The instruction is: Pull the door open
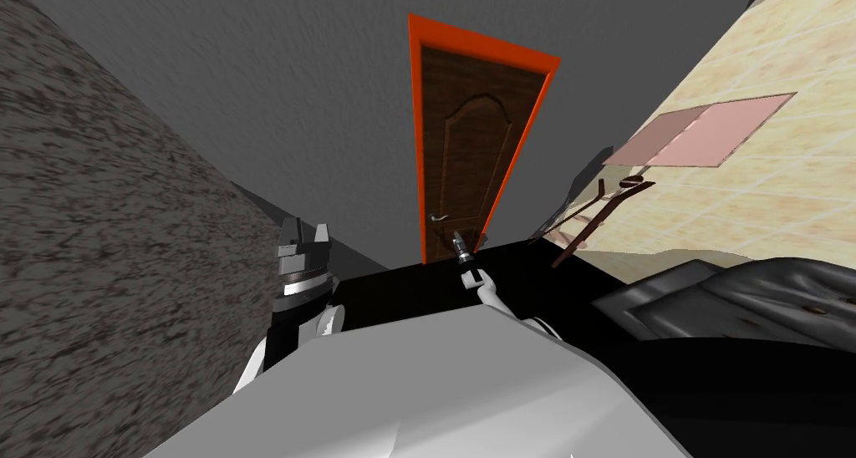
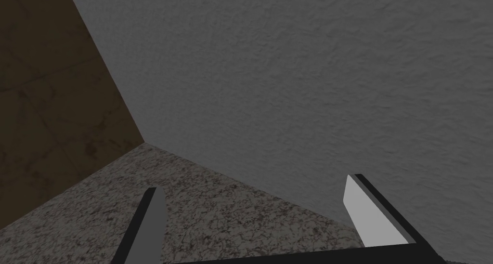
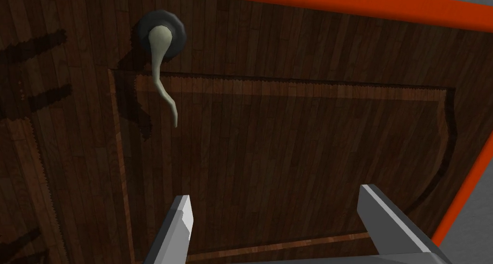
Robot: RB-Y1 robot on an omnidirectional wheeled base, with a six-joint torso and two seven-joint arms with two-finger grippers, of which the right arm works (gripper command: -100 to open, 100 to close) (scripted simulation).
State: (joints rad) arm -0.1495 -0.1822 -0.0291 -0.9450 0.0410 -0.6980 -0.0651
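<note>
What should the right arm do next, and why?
Probably shift the open right gripper sideways toward the handle until the handle sits between its fingers: the handle lies off to one side, ungrasped, and the door looks shut in its orange frame.

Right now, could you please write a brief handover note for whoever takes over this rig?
Right claw: open, empty, pointed at the dark wooden door, short of its pale lever handle, which lies off to one side of the fingers.
Left claw: open, empty, raised on the left, away from the door.
Done: approach; the door looks shut in its orange frame.
Left: reach the handle, grip it, pull.
</note>
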